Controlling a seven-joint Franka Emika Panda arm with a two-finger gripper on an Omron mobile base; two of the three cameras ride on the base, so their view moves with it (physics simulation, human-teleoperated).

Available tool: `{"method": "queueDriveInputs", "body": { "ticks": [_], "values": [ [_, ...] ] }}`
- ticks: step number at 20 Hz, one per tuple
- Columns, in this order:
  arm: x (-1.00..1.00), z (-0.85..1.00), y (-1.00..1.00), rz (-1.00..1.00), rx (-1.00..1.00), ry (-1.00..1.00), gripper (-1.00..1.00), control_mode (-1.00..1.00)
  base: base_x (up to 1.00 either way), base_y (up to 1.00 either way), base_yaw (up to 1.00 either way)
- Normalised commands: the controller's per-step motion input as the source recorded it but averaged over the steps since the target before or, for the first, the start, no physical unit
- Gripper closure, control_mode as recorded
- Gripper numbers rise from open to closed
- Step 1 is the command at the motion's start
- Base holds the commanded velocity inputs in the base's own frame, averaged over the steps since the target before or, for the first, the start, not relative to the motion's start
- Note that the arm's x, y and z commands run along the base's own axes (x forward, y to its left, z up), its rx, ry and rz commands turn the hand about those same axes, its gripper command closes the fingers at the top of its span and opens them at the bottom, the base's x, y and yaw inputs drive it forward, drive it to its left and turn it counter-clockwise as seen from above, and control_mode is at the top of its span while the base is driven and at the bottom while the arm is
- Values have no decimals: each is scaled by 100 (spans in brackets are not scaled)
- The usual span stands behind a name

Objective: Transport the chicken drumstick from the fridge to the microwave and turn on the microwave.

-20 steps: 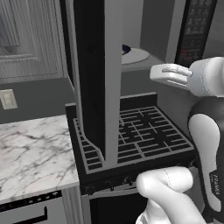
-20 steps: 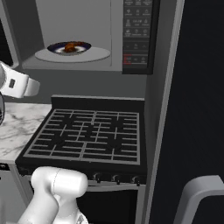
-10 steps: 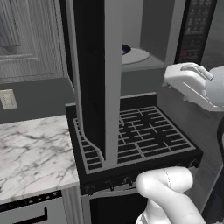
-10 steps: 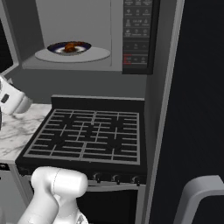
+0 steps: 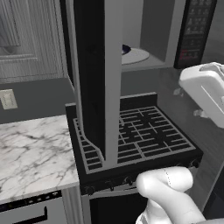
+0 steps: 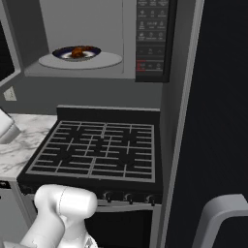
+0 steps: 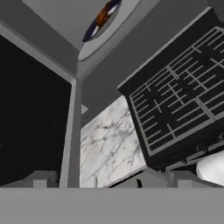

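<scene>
Item one: the chicken drumstick (image 6: 77,51), reddish-brown, lay on a dark-rimmed plate (image 6: 63,52) atop the pale turntable (image 6: 109,60) inside the microwave (image 6: 87,72), upper left of your right base view. In your hand view the drumstick (image 7: 102,17) sat top centre, tilted with the frame.

Item two: the microwave door (image 5: 94,78) stood swung open, a tall dark slab across the centre of your left base view. Its black button panel (image 6: 153,38) with red marks was right of the cavity.

Item three: the black grated stove (image 6: 97,152) lay below, with the marble table (image 5: 33,153) beside it.

Item four: your jaws stood wide apart, holding nothing; the grey fingertips (image 7: 41,179) showed at the bottom of your hand view.
</scene>
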Motion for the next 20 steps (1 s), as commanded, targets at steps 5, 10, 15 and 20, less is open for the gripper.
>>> {"method": "queueDriveInputs", "body": {
  "ticks": [5, 10, 15, 20],
  "values": [
    [-47, 0, 0, 0, 5, 11, -100, -100, 0, 0, 0],
    [-51, 0, 0, 0, 6, 9, -100, -100, 0, 0, 0],
    [-44, -1, 3, 0, 7, 12, -100, -100, 0, 0, 0],
    [-36, 0, 8, 2, 7, 11, -100, -100, 0, 0, 0]
  ]
}}
